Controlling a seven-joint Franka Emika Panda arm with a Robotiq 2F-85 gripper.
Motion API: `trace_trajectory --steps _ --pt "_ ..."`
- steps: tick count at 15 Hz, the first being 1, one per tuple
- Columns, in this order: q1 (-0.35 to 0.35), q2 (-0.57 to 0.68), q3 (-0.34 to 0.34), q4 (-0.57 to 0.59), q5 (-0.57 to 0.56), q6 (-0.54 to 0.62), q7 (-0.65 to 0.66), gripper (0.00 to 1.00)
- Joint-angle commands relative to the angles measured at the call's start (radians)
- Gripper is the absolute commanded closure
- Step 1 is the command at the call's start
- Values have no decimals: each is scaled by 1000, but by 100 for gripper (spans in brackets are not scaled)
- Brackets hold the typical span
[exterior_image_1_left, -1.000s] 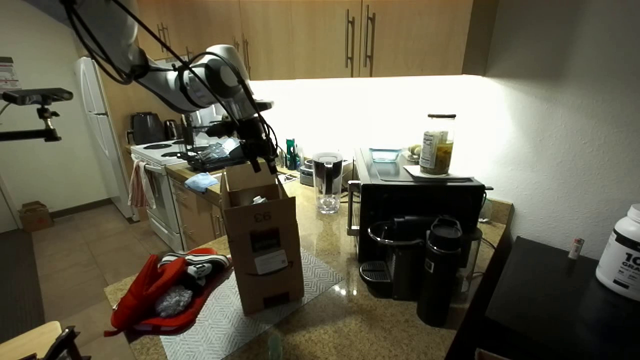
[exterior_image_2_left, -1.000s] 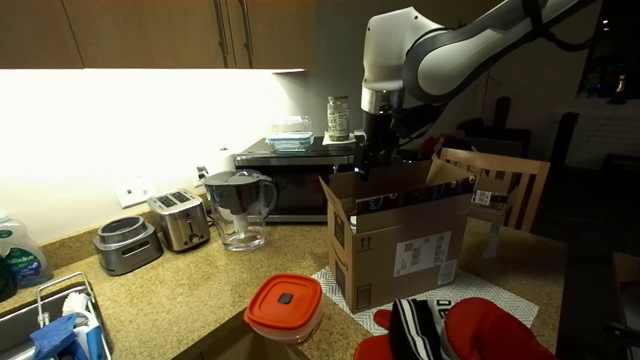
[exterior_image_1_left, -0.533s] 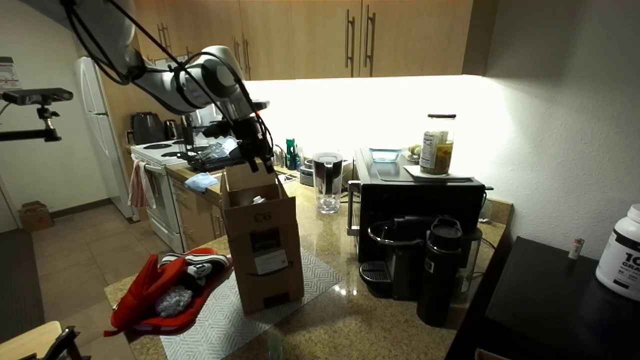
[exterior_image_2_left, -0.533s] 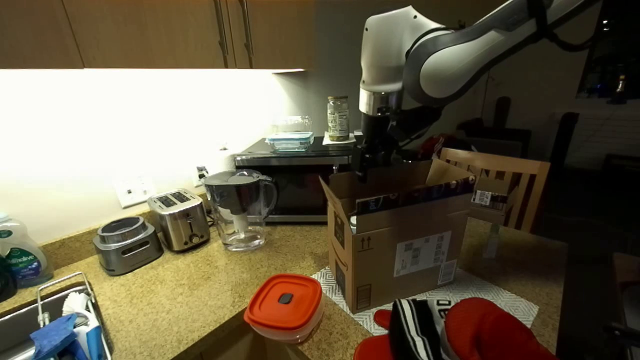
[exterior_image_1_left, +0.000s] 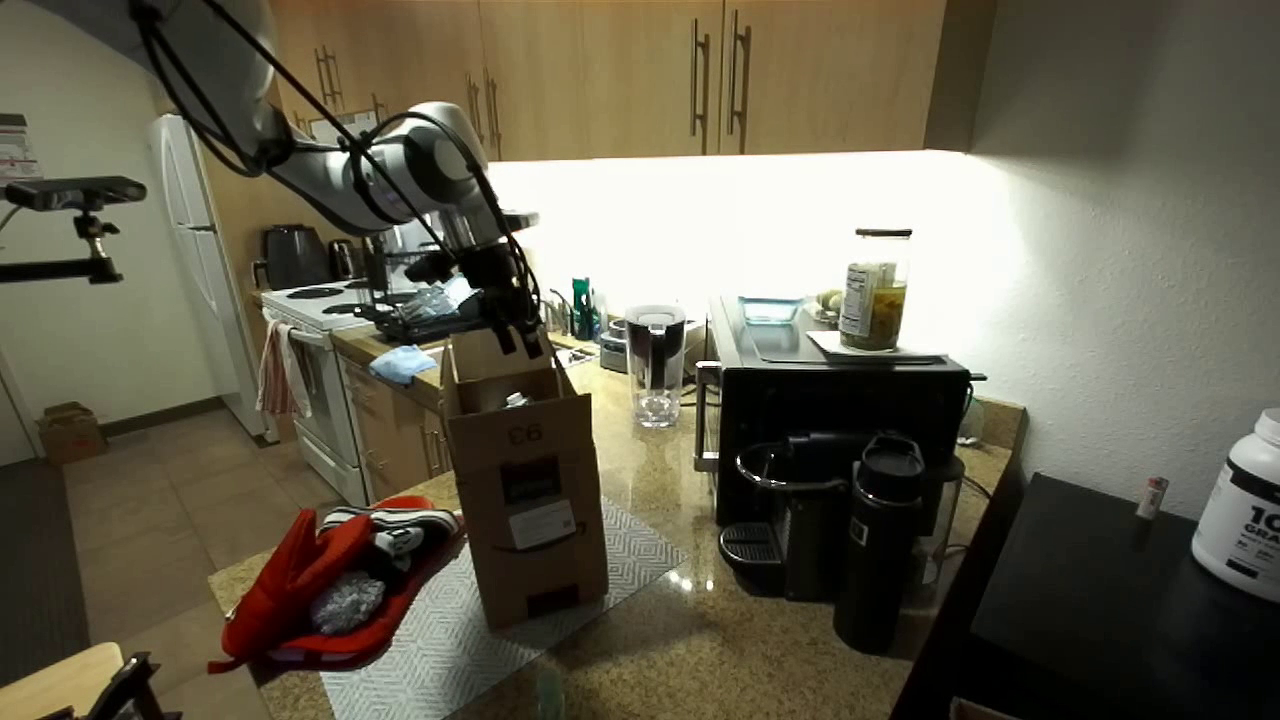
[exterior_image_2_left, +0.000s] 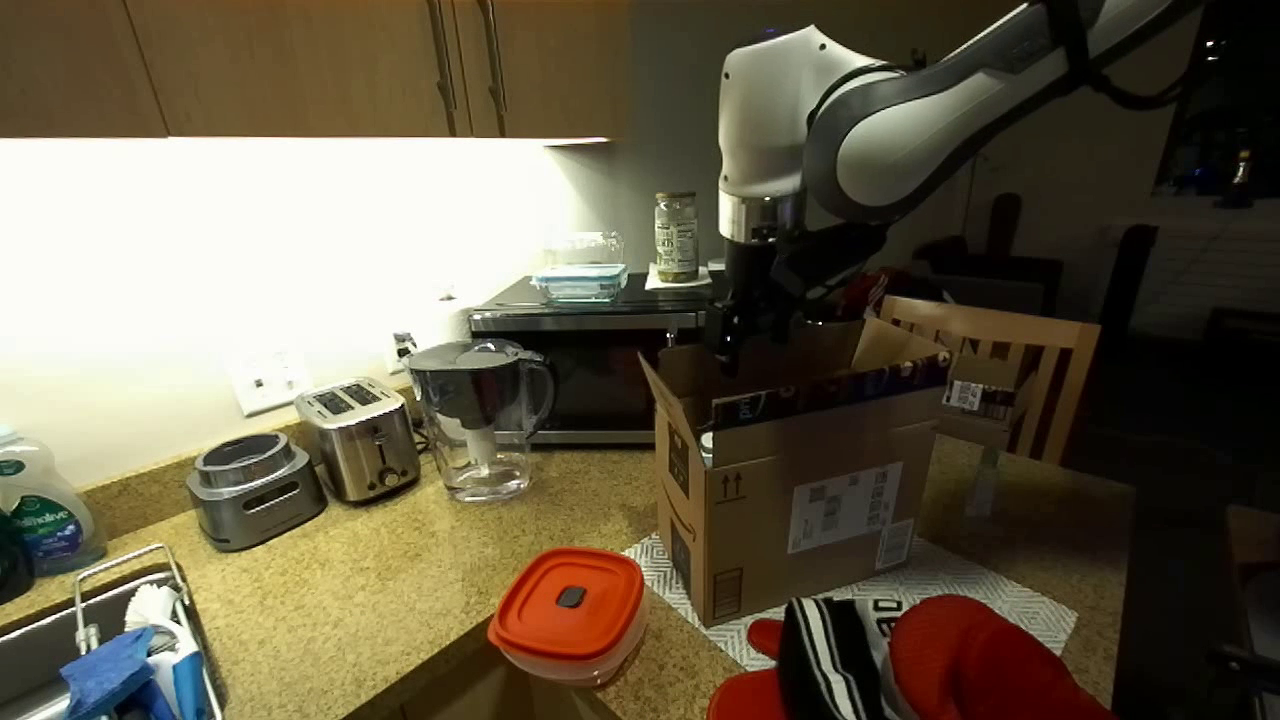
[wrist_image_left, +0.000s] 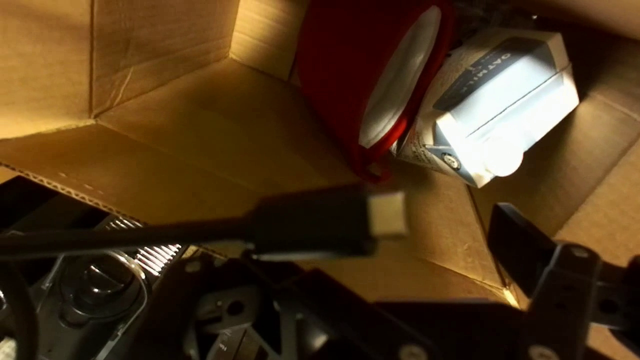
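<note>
The gripper (exterior_image_1_left: 520, 346), fingers (wrist_image_left: 517, 245) well parted on nothing, hangs over an open-topped cardboard box (exterior_image_2_left: 800, 520) set in from the worktop (exterior_image_2_left: 400, 570) edge bearing a red fabric bundle (exterior_image_2_left: 975, 655), the oat-milk carton (wrist_image_left: 505, 100) inside standing cap-up, below and clear of the fingers, toward that edge.

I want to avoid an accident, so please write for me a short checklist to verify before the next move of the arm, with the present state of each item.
1. Gripper open, holding nothing: ok, its jaws stand apart.
2. Cardboard box upright on the patterned mat, top open: ok.
3. Wrist view unblocked: not ok, a black cable crosses its middle.
4. Oat milk carton free of the red item beside it: cannot tell, contact between them is unclear.
5. Gripper clear of the box rim: cannot tell, it hangs over the box but its clearance is unclear.
</note>
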Motion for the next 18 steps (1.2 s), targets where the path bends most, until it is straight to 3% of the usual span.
trace_trajectory --steps 1,6,18 --pt "9 39 -15 25 -26 -28 71 0" --pt "18 82 -26 44 -24 -29 120 0" --pt "31 137 -7 99 37 -6 85 0"
